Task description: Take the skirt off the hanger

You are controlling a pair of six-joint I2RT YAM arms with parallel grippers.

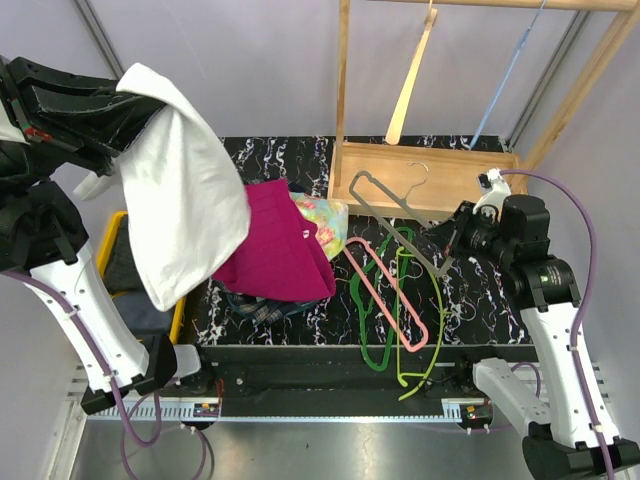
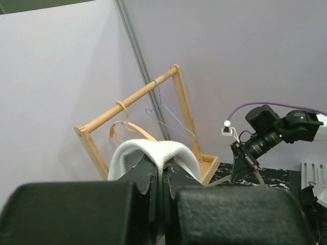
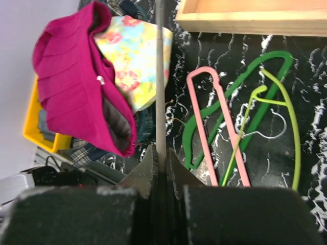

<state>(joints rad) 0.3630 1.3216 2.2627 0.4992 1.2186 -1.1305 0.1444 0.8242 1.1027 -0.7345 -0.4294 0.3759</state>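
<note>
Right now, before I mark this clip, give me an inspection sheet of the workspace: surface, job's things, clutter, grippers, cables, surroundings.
Surface: black marbled tabletop, crowded with garments and hangers.
Job's things: white skirt held up in the left gripper, off its hanger; grey hanger bare in the right gripper.
Clutter: floral garment, magenta garment, plaid garment, pink hanger, lime hanger, green hanger; yellow bin at the left edge.
Grippers: left gripper raised, shut on the white skirt; right gripper shut on the grey hanger.
Cables: purple cable along the right arm, another on the left; no snag seen.
Surroundings: wooden rack holding a wooden hanger and a blue wire hanger; plain walls.
</note>
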